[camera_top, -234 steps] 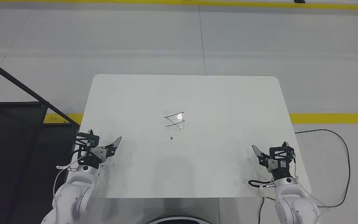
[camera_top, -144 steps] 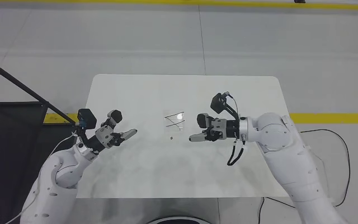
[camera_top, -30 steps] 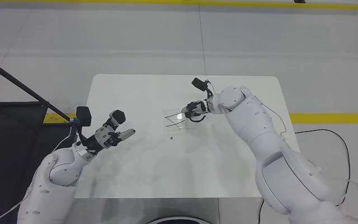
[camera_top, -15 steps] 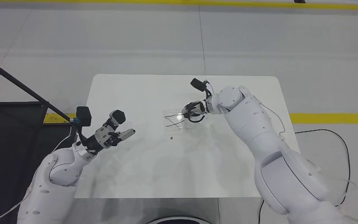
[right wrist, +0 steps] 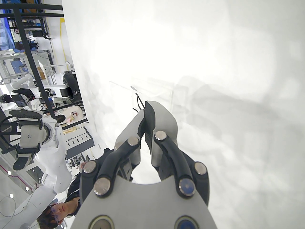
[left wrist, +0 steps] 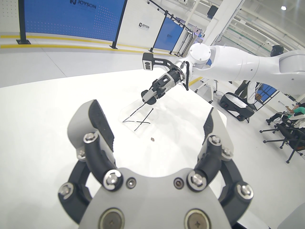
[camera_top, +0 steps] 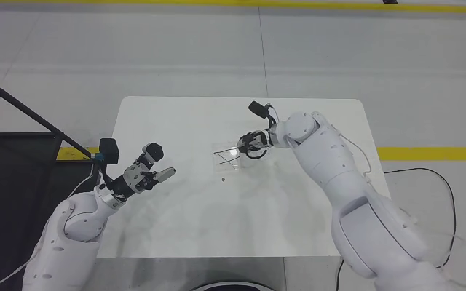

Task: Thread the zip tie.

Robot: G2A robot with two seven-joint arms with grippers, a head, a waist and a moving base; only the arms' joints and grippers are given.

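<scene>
**Top view:** a thin black zip tie (camera_top: 226, 150), near the centre of the white rectangular table (camera_top: 313, 211), is pinched at one end by the clenched right gripper (camera_top: 242, 143). The left gripper (camera_top: 166, 174) is held well apart.

**Left wrist view:** the left gripper's fingers (left wrist: 100, 117) are spread wide. A second black strip (left wrist: 144, 119) is seen beside the tie.

**Right wrist view:** the pads (right wrist: 149, 117) are pressed together on the tie's end.

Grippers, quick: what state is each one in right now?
Left gripper: open, holding nothing.
Right gripper: shut on one end of a black zip tie.
</scene>
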